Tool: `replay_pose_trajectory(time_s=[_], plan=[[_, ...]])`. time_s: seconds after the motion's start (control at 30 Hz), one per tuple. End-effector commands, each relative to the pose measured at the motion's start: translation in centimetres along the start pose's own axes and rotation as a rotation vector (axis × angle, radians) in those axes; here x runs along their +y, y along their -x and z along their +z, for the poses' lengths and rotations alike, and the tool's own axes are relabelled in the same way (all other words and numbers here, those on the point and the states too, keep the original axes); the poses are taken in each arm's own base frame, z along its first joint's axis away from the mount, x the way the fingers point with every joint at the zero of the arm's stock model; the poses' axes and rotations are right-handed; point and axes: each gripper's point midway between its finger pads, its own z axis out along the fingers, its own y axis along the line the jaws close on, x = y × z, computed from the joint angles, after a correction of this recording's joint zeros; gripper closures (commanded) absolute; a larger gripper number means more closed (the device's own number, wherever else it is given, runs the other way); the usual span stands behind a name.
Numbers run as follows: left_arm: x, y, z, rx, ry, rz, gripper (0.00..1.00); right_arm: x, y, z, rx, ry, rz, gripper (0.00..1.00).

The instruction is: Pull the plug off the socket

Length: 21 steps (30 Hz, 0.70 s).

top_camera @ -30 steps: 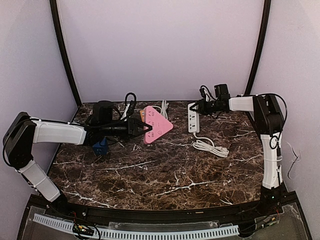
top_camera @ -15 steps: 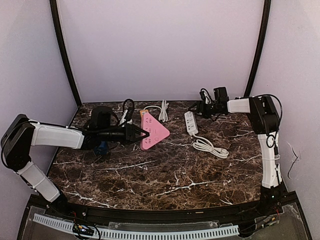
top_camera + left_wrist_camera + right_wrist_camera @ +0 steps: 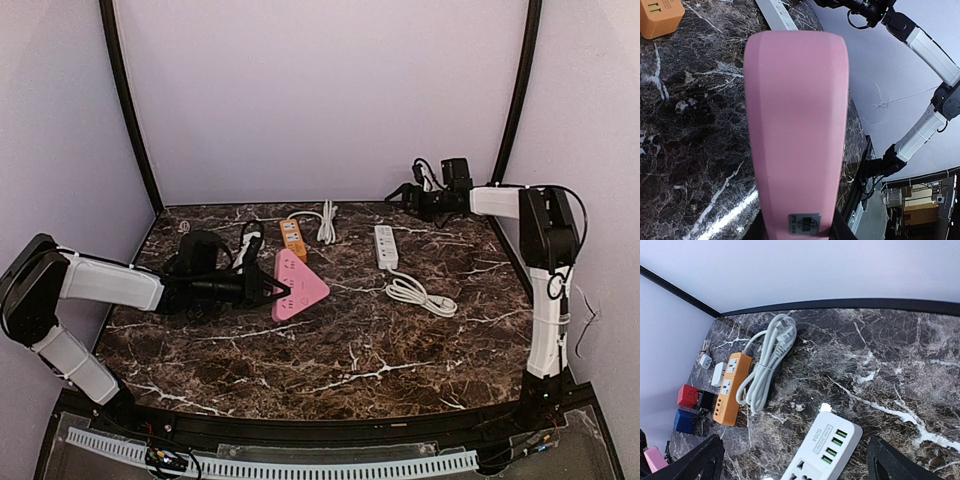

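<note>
2 arms work over a marble table [image 3: 350, 350]. The left arm [image 3: 110, 283] reaches low and nearly level from the left edge toward the centre. The left gripper [image 3: 270, 290] pinches the middle of the left side of the pink socket [image 3: 300, 284], which is left of the table's middle; whether it rests on the surface cannot be told. The right arm [image 3: 545, 230] stands upright at the right edge, forearm level along the back wall. The right gripper [image 3: 398, 194] hangs above the far edge, fingers spread wide and holding nothing. The white strip [image 3: 385, 246] lies flat nearby, its coiled cord [image 3: 420, 293] beside it. A white plug [image 3: 783, 324] lies near the orange strip [image 3: 292, 235].
</note>
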Motion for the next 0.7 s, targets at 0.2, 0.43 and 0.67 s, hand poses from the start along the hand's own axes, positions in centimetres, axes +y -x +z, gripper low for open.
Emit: replay_pose_trajectory(time_s=[0.2, 0.43, 0.67], plan=[[3.5, -0.6, 1.3, 0.021, 0.054, -0.08, 0.98, 5.8, -0.4, -4.9, -0.032, 0.093, -0.08, 0.01], [5.6, -1.5, 3.1, 0.063, 0.016, -0.173, 0.98, 8.2, -3.4, -6.9, -0.03, 0.149, -0.091, 0.01], [8.4, -2.7, 3.3, 0.087, 0.073, -0.242, 0.84, 8.8, -5.2, -7.9, -0.033, 0.168, -0.076, 0.01]])
